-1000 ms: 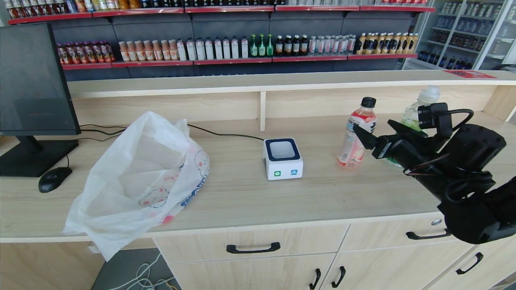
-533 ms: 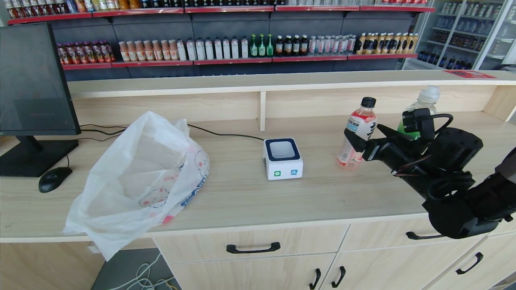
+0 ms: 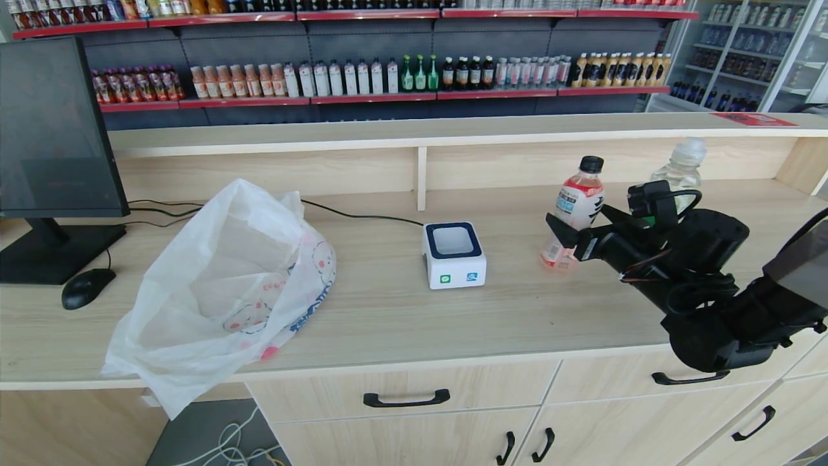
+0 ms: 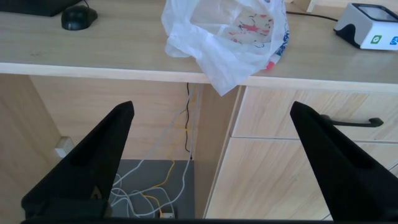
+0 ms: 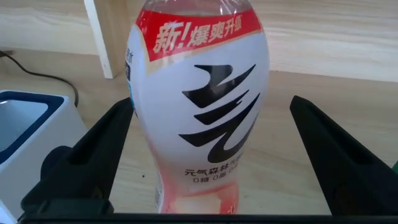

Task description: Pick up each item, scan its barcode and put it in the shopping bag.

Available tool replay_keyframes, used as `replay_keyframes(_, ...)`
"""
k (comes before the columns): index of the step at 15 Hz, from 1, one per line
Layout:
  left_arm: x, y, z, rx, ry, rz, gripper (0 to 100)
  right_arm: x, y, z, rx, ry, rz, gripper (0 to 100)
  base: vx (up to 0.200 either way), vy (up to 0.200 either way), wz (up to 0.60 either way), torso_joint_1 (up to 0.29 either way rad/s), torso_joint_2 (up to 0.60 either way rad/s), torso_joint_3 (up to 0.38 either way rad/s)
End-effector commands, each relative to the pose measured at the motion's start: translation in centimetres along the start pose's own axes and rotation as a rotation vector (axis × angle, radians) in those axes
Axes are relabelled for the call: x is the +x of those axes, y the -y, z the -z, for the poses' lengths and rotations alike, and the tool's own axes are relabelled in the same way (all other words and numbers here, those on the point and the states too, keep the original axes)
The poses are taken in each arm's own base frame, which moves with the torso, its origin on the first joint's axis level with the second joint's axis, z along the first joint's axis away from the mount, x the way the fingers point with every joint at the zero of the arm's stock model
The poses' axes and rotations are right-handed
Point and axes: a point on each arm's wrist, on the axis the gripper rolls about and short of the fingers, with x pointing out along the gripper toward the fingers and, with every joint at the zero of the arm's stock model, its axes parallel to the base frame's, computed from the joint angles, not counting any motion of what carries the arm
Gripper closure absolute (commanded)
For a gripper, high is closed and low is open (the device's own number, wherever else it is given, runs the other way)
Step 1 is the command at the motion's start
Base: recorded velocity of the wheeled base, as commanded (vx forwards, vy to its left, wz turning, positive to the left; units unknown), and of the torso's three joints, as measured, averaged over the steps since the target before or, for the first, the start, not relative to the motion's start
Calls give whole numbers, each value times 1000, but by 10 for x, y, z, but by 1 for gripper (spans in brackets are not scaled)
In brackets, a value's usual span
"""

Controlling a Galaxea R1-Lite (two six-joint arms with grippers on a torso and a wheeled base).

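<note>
— Where is the right pincer?
— At the pink bottle. Its fingers are spread, one on each side of the bottle's lower body. The right wrist view shows a gap on the right side only, but they are not gripping it.
— And the bottle itself?
— It stands upright on the worktop, black cap on, to the right of the scanner. A second bottle, clear with a pale cap, stands just behind the arm, partly hidden by it.
— The shopping bag?
— It is slumped on the worktop left of the scanner, with one corner hanging over the front edge. A monitor and a mouse sit farther left.
— The left pincer?
— Spread wide, in front of the worktop's edge at about worktop height, well apart from the bag.
</note>
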Motion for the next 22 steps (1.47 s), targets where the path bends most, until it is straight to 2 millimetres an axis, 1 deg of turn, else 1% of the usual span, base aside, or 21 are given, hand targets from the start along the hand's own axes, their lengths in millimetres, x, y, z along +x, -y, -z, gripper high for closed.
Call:
replay_keyframes(1,0,0,0,0,0,-1,0,7,9,8,-3,-1,18,0,0,0,0,0,0,0)
replay_keyframes(4,0,0,0,0,1,-1,0,15,12,14,-3,6,22,0,0,0,0,0,0,0)
replay_keyframes(9,0,0,0,0,0,-1,0,23,1,25,4,-4,-7,0,0,0,0,0,0,0)
replay_keyframes(11,0,0,0,0,0,-1,0,25,1,28,4,-6,-1,0,0,0,0,0,0,0)
replay_keyframes(16,0,0,0,0,0,-1,0,26,10,30,31,-4,22,0,0,0,0,0,0,0)
replay_keyframes(22,0,0,0,0,1,-1,0,27,10,29,80,6,20,0,0,0,0,0,0,0)
